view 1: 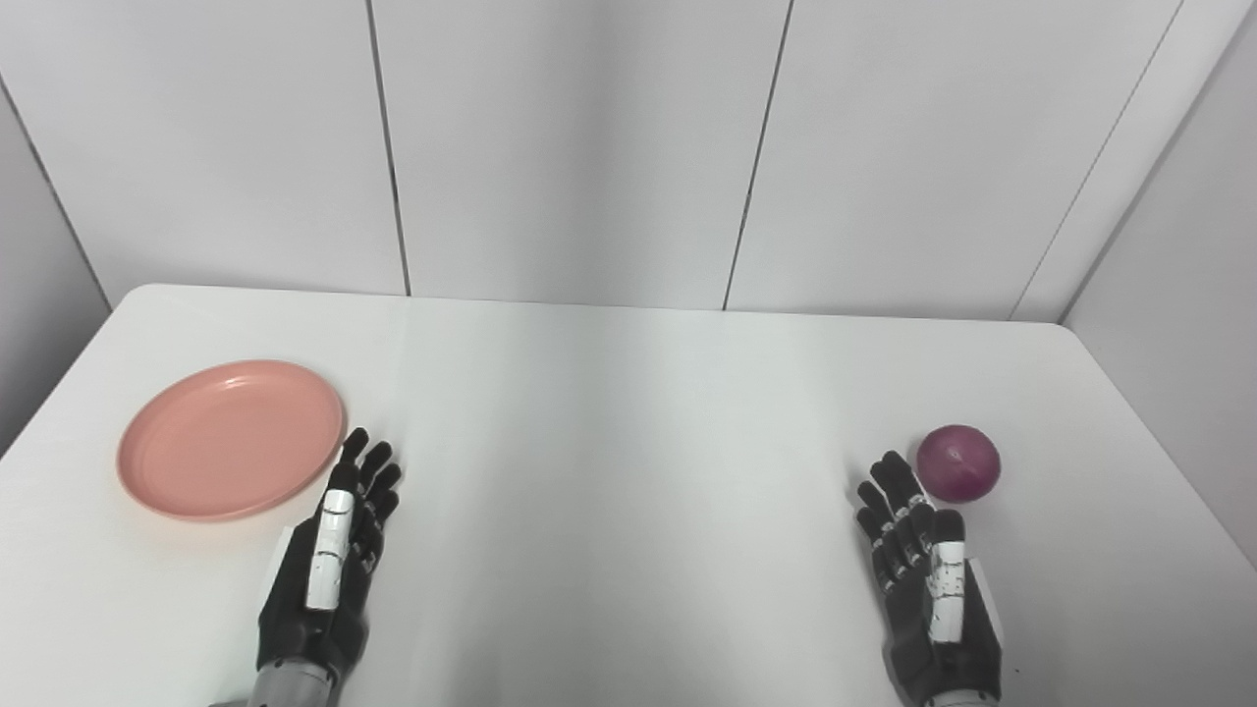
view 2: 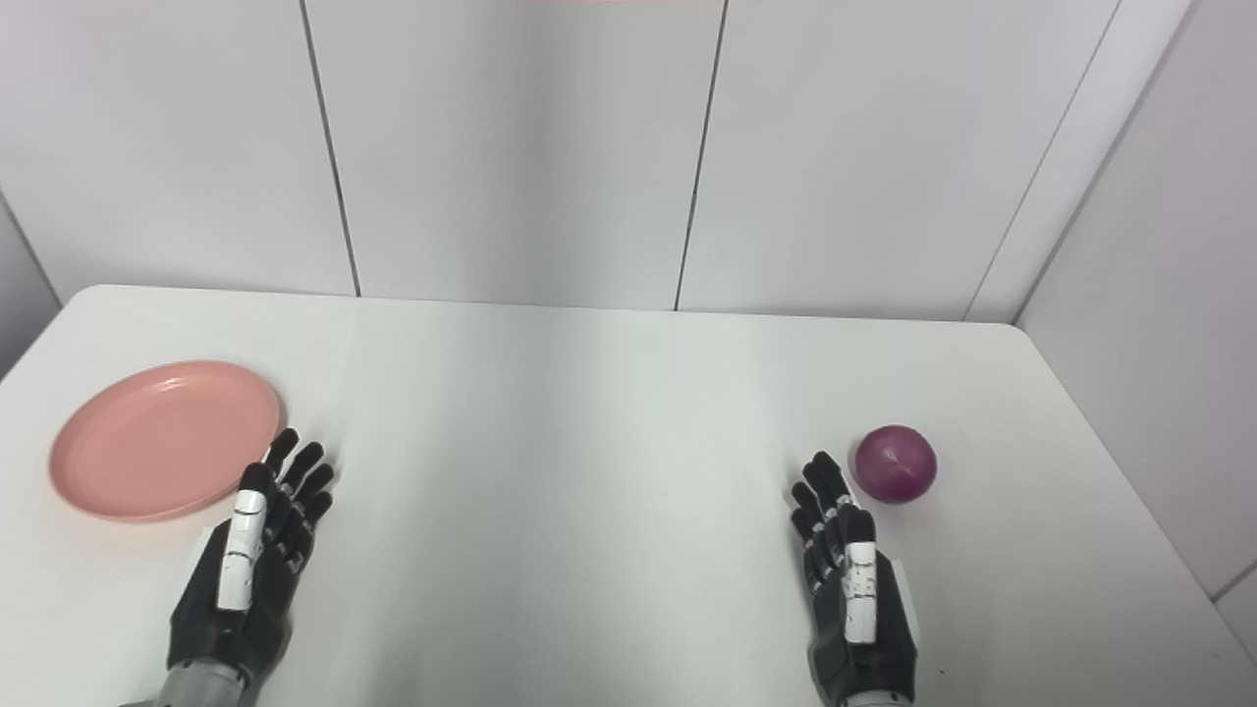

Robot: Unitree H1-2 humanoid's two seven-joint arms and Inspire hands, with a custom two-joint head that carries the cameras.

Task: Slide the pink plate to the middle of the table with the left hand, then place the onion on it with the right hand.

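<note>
A pink plate [view 1: 231, 437] lies flat on the left side of the white table [view 1: 628, 412], with nothing on it. My left hand [view 1: 334, 550] rests just right of the plate's near edge, fingers stretched out and apart, holding nothing. Over on the right side sits a purple-red onion [view 1: 958, 462]. The right hand [view 1: 928, 570] lies just left of and nearer than the onion, fingers extended, open, with its fingertips close to the onion but apart from it.
White wall panels [view 1: 589, 147] stand behind the table's far edge. A side wall [view 1: 1178, 324] runs close along the table's right edge. White tabletop stretches between the two hands.
</note>
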